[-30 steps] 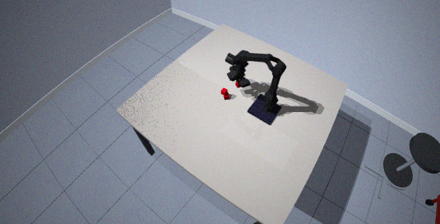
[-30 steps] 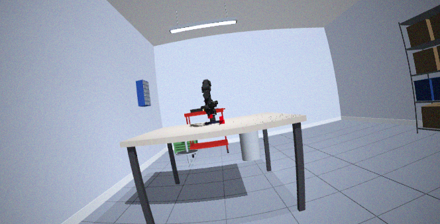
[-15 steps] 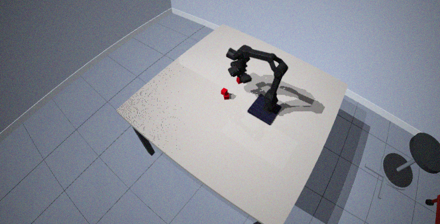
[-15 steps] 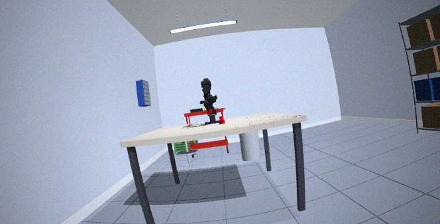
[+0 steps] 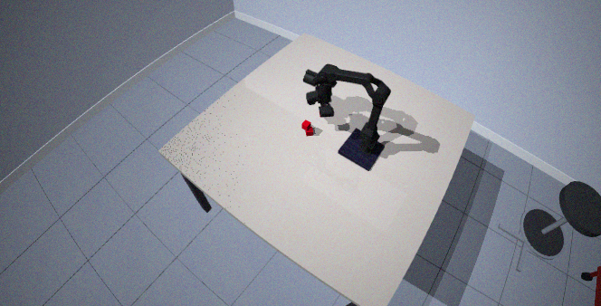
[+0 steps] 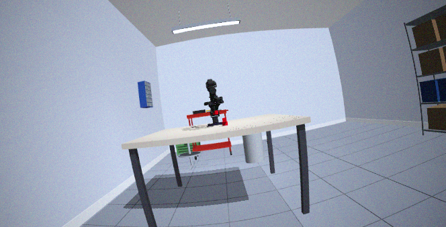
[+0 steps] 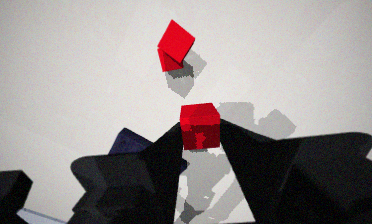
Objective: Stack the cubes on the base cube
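Note:
The red base cube (image 5: 310,132) (image 7: 169,62) stands on the table. One loose red cube (image 5: 306,125) (image 7: 176,41) rests on top of it, offset toward one side and overhanging; its top looks about level, but the contact beneath is partly hidden. In the exterior view these two merge into one small red shape. My gripper (image 5: 323,113) (image 7: 198,124) is shut on the other loose red cube (image 7: 200,130) (image 6: 215,112) and holds it raised above the table, to the side of the stack toward the arm. The held cube's sides are against the fingers.
The arm's dark blue base plate (image 5: 357,152) (image 7: 129,141) is on the pale table (image 5: 271,167), near the stack. The arm arches over from it to the gripper. Shadows of the arm and cubes fall on the table. A stool (image 5: 543,232) stands on the floor beyond the table.

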`<control>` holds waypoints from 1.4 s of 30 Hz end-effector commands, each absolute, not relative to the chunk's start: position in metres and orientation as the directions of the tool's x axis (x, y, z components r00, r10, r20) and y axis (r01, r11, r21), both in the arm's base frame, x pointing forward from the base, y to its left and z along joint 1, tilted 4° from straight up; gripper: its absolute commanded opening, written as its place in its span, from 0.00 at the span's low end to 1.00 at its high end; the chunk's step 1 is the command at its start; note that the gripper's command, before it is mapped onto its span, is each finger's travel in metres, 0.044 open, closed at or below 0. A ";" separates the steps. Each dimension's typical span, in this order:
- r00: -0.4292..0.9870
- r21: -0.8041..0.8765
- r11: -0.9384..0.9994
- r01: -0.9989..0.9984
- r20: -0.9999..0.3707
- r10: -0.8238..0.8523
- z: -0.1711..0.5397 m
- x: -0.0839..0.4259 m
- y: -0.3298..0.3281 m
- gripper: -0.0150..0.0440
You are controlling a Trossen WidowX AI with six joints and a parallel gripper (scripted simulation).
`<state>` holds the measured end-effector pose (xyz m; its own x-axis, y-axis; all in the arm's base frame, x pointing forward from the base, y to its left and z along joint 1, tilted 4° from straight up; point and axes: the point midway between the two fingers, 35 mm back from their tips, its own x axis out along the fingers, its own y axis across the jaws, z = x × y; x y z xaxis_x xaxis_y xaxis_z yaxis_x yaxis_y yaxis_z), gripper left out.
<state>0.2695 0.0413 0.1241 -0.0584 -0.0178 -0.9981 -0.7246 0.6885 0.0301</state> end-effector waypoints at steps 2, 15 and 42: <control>-0.053 0.024 0.773 -0.634 -0.999 -0.013 0.123 0.273 0.053 0.43; -0.053 0.008 0.942 -0.336 -0.999 -0.010 0.118 0.275 0.085 0.43; -0.054 -0.004 0.997 -0.082 -0.999 -0.009 0.084 0.271 0.108 0.43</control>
